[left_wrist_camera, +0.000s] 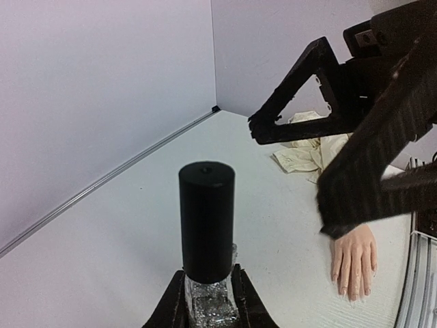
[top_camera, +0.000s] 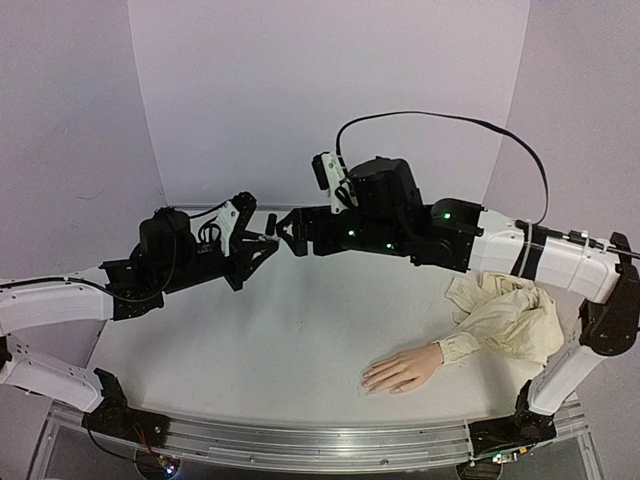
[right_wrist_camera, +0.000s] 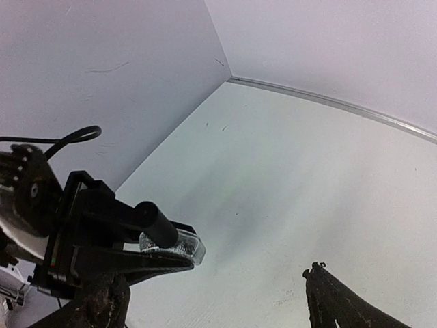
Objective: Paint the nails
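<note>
Pale, bare walls close in a white worktop [top_camera: 300,330], and both my arms reach out above its far middle, tips turned toward each other. Off to my right on the worktop lies a rumpled cream sleeve [top_camera: 510,315], and out of it comes the mannequin hand [top_camera: 400,370], flat and palm down near the front edge, well apart from where I am working. My left end effector [top_camera: 265,243] is clenched on the glass body of a small polish bottle [left_wrist_camera: 210,301], holding it upright in the air with its tall black cap [left_wrist_camera: 207,219] on and pointing toward my other arm. My right end effector [top_camera: 288,232] is released, its fingers spread wide just beside the cap and touching nothing. I judge that I am at the uncapping step and that no painting has begun. The nails [left_wrist_camera: 354,294] show no polish colour. Next, I need to line my right fingers up either side of the cap, close on it squarely and twist while my left keeps the bottle from turning. After that, I expect to carry the cap, and whatever brush hangs under it, down to the fingertips.
</note>
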Motion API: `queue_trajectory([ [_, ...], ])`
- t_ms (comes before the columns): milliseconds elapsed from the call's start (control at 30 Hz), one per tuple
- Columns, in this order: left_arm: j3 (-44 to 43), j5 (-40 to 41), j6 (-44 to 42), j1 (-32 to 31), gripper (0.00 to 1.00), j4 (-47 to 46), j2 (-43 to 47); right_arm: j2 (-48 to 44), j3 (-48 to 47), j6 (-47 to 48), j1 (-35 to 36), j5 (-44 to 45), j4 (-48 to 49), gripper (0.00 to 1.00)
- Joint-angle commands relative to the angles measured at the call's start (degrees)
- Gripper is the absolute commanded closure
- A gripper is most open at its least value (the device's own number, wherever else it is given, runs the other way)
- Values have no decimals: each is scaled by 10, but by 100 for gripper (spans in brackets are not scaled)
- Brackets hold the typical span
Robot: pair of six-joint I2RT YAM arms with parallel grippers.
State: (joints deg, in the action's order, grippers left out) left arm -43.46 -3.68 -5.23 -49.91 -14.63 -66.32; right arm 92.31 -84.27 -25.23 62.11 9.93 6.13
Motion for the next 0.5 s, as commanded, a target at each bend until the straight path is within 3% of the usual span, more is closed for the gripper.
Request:
queue_trajectory([
  [0, -22, 19, -9, -9, 100, -36, -8, 26, -50, -35, 6, 55, 16, 13],
  [167, -27, 22, -10, -13, 100, -36, -20, 69, -93, -33, 8, 31, 15, 21],
  [467, -32, 18, -1, -17, 100, -36, -24, 110, -122, -31, 7, -5, 13, 53],
])
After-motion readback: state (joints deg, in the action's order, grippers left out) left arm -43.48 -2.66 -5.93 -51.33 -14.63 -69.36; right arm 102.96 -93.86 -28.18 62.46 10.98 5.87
